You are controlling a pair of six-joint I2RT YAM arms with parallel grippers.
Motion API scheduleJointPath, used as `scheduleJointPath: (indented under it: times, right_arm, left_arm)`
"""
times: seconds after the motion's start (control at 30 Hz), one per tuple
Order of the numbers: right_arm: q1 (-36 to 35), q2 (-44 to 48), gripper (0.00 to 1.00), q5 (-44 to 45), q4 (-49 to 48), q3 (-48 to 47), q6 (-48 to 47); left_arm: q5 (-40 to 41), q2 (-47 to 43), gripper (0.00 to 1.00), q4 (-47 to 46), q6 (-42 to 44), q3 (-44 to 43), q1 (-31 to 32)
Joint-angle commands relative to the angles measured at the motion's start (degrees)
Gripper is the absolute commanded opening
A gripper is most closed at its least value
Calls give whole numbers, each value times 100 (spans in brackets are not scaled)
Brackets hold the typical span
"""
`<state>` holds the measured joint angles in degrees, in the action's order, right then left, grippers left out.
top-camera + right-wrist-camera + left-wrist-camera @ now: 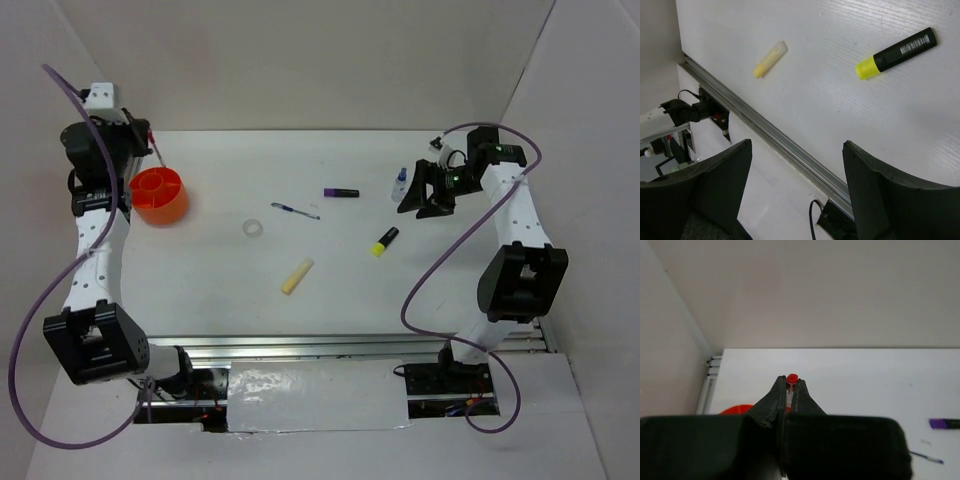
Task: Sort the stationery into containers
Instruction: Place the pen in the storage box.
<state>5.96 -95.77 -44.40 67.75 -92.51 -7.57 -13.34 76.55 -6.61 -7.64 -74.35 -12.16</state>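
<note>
Red pen (157, 148), clamped in the left gripper (140, 135) over the orange cup (165, 210) at upper left, looks nearly sorted; blue pen (295, 211), purple marker (341, 192), highlighter (385, 241) and tape ring (254, 228) lie loose mid-frame; right gripper (425, 195) gapes empty.

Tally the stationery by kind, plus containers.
Pens: 2 (red pen, blue pen)
Markers: 2 (purple marker, highlighter)
Yellow stick: 1
Tape ring: 1
Bottle: 1
Cup: 1
Total: 8

White table (200, 290): cup (160, 195), tape ring (254, 229), pen (295, 211), marker (341, 193), highlighter (385, 241), stick (296, 277), bottle (400, 183)
</note>
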Motion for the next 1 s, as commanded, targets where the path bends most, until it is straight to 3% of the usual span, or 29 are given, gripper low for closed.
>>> scheduleJointPath:
  times: [0.0,0.1,0.23,0.6,0.97]
  right_arm:
    - [-103,-73,79,-77,-165,23,-69]
    - [-191,-135,79,-33,-218,49,-51]
    - [-314,-153,78,98,-349,110,1]
    - [-393,-311,77,125,-385,84,-7]
    - [-560,-329,77,441,-446,-109,-7]
  left_arm:
    - [-958,384,0,-1193,-273,-97,-593]
    - [-1178,824,0,-1403,-326,-264,-1102]
    - [-1364,1195,0,-1439,-177,-352,-1288]
    - [-1047,1652,0,-1562,368,-142,-1289]
    - [-907,1925,8,-1597,483,-28,-1332]
